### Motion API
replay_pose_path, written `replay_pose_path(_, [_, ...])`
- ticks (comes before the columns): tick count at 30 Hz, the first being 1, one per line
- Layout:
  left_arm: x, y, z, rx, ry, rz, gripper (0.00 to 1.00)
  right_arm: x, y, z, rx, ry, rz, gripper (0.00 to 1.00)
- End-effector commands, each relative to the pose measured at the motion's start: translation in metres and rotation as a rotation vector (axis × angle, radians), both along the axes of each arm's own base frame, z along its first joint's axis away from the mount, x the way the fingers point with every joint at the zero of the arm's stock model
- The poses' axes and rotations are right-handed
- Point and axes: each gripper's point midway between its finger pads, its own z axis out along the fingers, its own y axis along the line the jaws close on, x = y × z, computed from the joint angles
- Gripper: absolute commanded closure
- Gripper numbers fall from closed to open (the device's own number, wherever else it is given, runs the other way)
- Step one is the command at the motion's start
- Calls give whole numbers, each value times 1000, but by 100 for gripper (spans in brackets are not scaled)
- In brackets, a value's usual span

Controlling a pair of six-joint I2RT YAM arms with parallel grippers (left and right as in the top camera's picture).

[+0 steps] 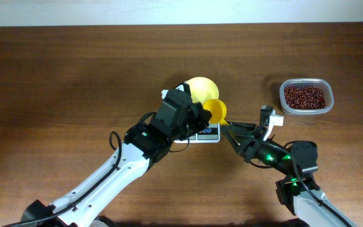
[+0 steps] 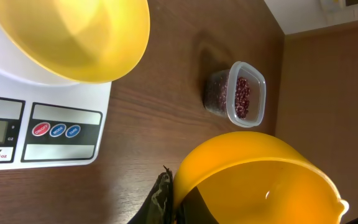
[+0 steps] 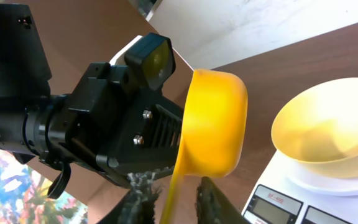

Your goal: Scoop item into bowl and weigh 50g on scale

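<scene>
A bright yellow plastic scoop (image 1: 217,111) is held aloft beside the small white digital scale (image 1: 209,134) by the clamped left gripper (image 1: 205,115). Its handle is straddled by the right gripper (image 3: 174,200), its jaws narrowed but a gap still seen on one side. The small dark reddish-brown beans (image 1: 304,96) are kept in a clear plastic tub (image 1: 326,106), well apart, and the pale yellow round bowl (image 1: 201,86) is set on the scale.
</scene>
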Motion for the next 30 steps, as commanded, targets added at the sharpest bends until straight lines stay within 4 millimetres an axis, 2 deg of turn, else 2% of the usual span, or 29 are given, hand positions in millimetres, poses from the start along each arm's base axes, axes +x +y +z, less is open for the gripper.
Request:
replay_pose_path(1, [1, -4, 6, 10, -30, -25, 100, 2, 2, 6, -2, -25, 1, 78])
replay_pose_path(5, [0, -4, 5, 14, -26, -25, 100, 5, 0, 6, -1, -25, -20, 77])
replay_pose_path(8, [0, -4, 5, 13, -26, -25, 100, 8, -2, 6, -1, -25, -41, 71])
replay_pose_path(13, [-1, -4, 4, 15, -20, -28, 100, 9, -3, 6, -1, -24, -45, 70])
replay_pose_path(15, [-2, -3, 2, 21, -13, -27, 100, 9, -3, 6, -1, -24, -45, 65])
replay_pose_path(17, [-2, -3, 3, 21, -13, -27, 100, 9, -3, 6, -1, -24, -45, 49])
replay_pose_path(18, [-2, -3, 2, 21, -13, -27, 100, 9, -3, 6, -1, -24, -45, 48])
replay_pose_path(26, [-2, -3, 2, 23, -10, -27, 100, 9, -3, 6, -1, -25, -47, 72])
replay_pose_path(30, [-3, -2, 1, 25, -7, -27, 100, 12, -5, 6, 0, -24, -70, 75])
